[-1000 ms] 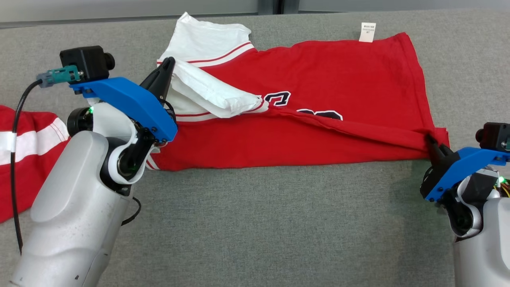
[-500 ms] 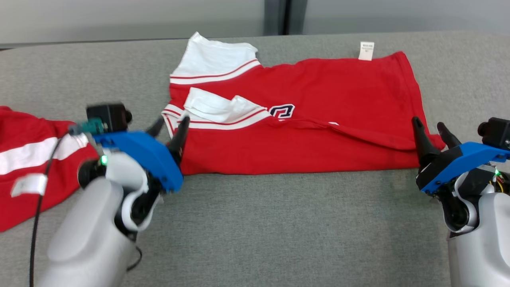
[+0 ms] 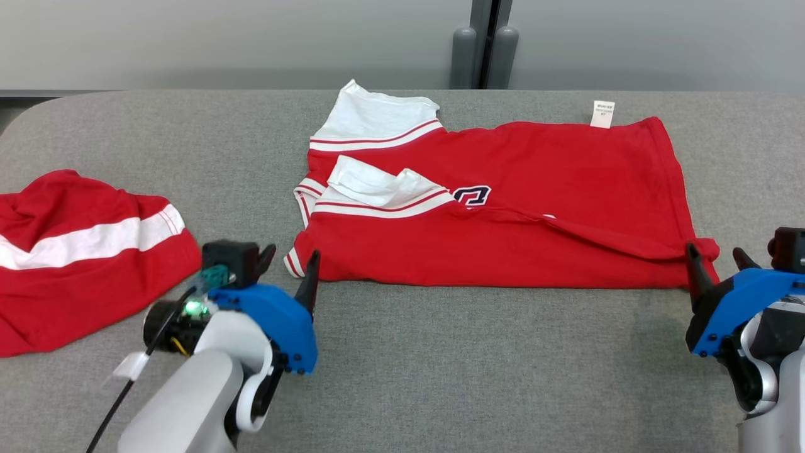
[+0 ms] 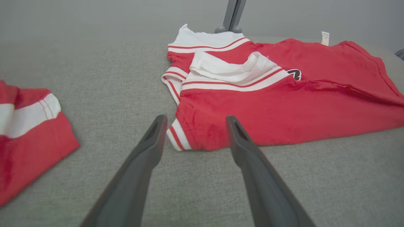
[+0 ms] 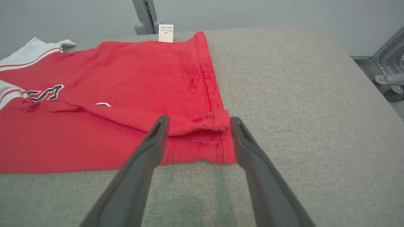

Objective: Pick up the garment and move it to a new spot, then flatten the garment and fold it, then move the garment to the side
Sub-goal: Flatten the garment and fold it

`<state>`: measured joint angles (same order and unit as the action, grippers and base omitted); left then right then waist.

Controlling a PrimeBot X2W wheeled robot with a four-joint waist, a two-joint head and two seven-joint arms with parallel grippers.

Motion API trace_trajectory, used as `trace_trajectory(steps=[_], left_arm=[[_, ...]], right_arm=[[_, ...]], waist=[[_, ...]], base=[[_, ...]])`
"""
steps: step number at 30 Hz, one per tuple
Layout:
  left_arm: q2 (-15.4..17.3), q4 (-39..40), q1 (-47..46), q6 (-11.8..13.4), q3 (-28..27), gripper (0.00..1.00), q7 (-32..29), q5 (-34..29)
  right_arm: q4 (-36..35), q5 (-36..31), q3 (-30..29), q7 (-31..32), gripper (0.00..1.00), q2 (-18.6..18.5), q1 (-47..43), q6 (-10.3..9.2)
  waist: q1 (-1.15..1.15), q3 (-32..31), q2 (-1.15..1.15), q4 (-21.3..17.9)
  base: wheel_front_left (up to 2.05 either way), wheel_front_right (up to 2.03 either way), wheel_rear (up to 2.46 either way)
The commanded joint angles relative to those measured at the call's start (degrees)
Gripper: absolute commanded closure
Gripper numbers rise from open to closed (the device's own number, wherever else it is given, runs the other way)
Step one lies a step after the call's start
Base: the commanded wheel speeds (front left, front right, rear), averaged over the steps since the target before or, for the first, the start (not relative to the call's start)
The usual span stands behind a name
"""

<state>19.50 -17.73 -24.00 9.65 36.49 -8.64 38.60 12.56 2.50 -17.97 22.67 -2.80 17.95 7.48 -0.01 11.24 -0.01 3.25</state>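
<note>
The garment (image 3: 503, 214) is a red shirt with white, red-striped sleeves, lying folded lengthwise across the middle of the grey table. A white label sticks out at its far edge. My left gripper (image 3: 290, 257) is open just in front of the near left corner, holding nothing. In the left wrist view its fingertips (image 4: 194, 118) frame the striped corner of the garment (image 4: 284, 104) without touching it. My right gripper (image 3: 716, 253) is open at the near right corner. The right wrist view has its fingers (image 5: 199, 118) astride the hem corner of the garment (image 5: 110, 104).
A second red garment with a white stripe (image 3: 75, 251) lies bunched at the table's left, also visible at the left wrist view's edge (image 4: 25, 132). A grey post (image 3: 484, 56) stands behind the table. Bare table surface (image 3: 471, 365) stretches in front. A metal frame (image 5: 388, 63) sits beyond the right edge.
Both grippers opened and let go of the garment, then drew back to its near edge. The lifted white sleeve and right corner dropped flat. The head camera tilted up.
</note>
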Motion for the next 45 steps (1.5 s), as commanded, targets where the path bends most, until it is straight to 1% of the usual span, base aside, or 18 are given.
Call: trace_trajectory(steps=[1, 5, 8, 13, 16, 19, 25, 29, 33, 34, 35, 36, 37, 38, 39, 40, 41, 45], left_arm=[[0.1, -0.4, -2.1, 0.4, 0.6, 0.0, -0.2, -1.2], [0.1, -3.1, -5.7, 1.1, 2.9, 0.0, -2.5, -4.4], [0.1, -5.2, -8.5, 0.5, 3.9, 0.0, -4.2, -5.4], [0.6, -9.8, -11.6, -0.5, 5.3, 0.0, -7.4, -6.3], [0.0, -12.2, -13.4, -1.0, 6.2, 0.0, -8.3, -6.8], [-0.7, -13.8, -14.5, -1.2, 6.7, 0.0, -8.2, -7.2], [-1.8, -16.6, -16.6, -2.4, 7.6, 0.0, -10.1, -6.7], [-2.1, -17.6, -17.4, -2.8, 7.7, 0.0, -10.2, -6.4], [-2.5, -18.6, -18.0, -4.2, 7.9, 0.0, -11.5, -5.5], [-2.7, -18.9, -18.2, -4.5, 7.9, 0.04, -12.1, -5.1], [-2.9, -19.1, -18.3, -4.8, 7.8, 0.13, -12.7, -4.5], [-3.0, -19.4, -18.2, -5.0, 7.6, 0.51, -13.3, -4.0], [-3.0, -19.9, -18.1, -5.0, 7.6, 0.84, -14.0, -3.7], [-3.1, -20.2, -17.9, -4.9, 7.5, 1.0, -14.5, -3.2], [-3.2, -20.4, -17.6, -4.7, 7.4, 1.0, -14.9, -2.8], [-3.1, -20.4, -17.2, -4.6, 7.2, 1.0, -15.1, -2.6], [-3.0, -20.3, -16.9, -4.3, 6.7, 1.0, -14.5, -2.2], [-2.6, -18.2, -15.6, -3.6, 4.4, 1.0, -10.1, -0.8]], right_arm=[[-0.5, -1.2, -0.1, 0.8, 0.0, -0.2, -0.3, 0.03], [-0.1, -3.7, 0.6, 4.2, 0.0, -0.2, 0.7, 0.03], [1.5, -4.5, 1.1, 6.7, 0.0, -0.2, 2.2, 0.02], [6.6, -6.8, 0.8, 8.3, 0.0, -0.2, 6.3, 0.02], [10.6, -10.0, -0.6, 9.3, 0.0, -0.2, 9.7, 0.02], [13.1, -10.9, -2.1, 8.8, 0.0, -0.2, 11.7, 0.02], [16.9, -10.3, -3.9, 8.5, 0.0, -0.2, 14.3, 0.02], [18.5, -9.6, -4.3, 8.3, 0.0, -0.2, 15.6, 0.02], [20.5, -8.9, -3.8, 9.4, 0.0, -0.1, 16.3, 0.03], [20.8, -8.8, -3.8, 9.5, 0.0, -0.1, 16.4, 0.03], [21.1, -8.6, -3.7, 9.7, 0.0, -0.1, 16.5, 0.03], [21.4, -8.4, -3.6, 9.8, 0.0, -0.1, 16.7, 0.03], [21.8, -8.1, -3.6, 10.1, 0.0, 0.0, 16.8, 0.03], [22.3, -7.9, -3.6, 10.6, 0.36, 0.0, 16.8, 0.03], [22.8, -7.5, -3.6, 11.1, 0.55, 0.1, 16.9, 0.03], [23.1, -7.3, -3.5, 11.5, 0.67, 0.1, 16.9, 0.03], [23.2, -7.1, -3.5, 11.5, 1.0, 0.1, 17.0, 0.03], [22.3, -6.2, -3.2, 10.3, 1.0, 0.0, 16.8, 0.02]], waist=[[0.01, 0.1, 0.01, -0.1], [0.01, 0.6, 0.01, -0.9], [0.01, 1.2, 0.01, -1.7], [0.01, 2.5, 0.01, -2.9], [0.01, 3.6, 0.01, -3.0], [0.01, 4.4, 0.01, -2.7], [0.01, 5.5, 0.01, -2.4], [0.01, 6.2, 0.01, -2.5], [0.01, 6.6, 0.01, -2.5], [0.01, 6.7, 0.01, -2.5], [0.01, 6.8, 0.01, -2.5], [0.01, 6.9, 0.01, -2.5], [0.01, 7.0, 0.01, -2.5], [0.01, 7.1, 0.01, -2.5], [0.01, 7.2, 0.01, -2.5], [0.01, 7.3, 0.01, -2.5], [0.01, 7.4, 0.01, -2.4], [0.01, 7.4, 0.01, -2.3]], base=[[0.0, 0.0, 0.0], [0.0, 0.0, 0.0], [0.0, 0.0, 0.0], [0.0, 0.0, 0.0], [0.0, 0.0, 0.0], [0.0, 0.0, 0.0], [0.0, 0.0, 0.0], [0.0, 0.0, 0.0], [0.0, 0.0, 0.0], [0.0, 0.0, 0.0], [0.0, 0.0, 0.0], [0.0, 0.0, 0.0], [0.0, 0.0, 0.0], [0.0, 0.0, 0.0], [0.0, 0.0, 0.0], [0.0, 0.0, 0.0], [0.0, 0.0, 0.0], [0.0, 0.0, 0.0]])
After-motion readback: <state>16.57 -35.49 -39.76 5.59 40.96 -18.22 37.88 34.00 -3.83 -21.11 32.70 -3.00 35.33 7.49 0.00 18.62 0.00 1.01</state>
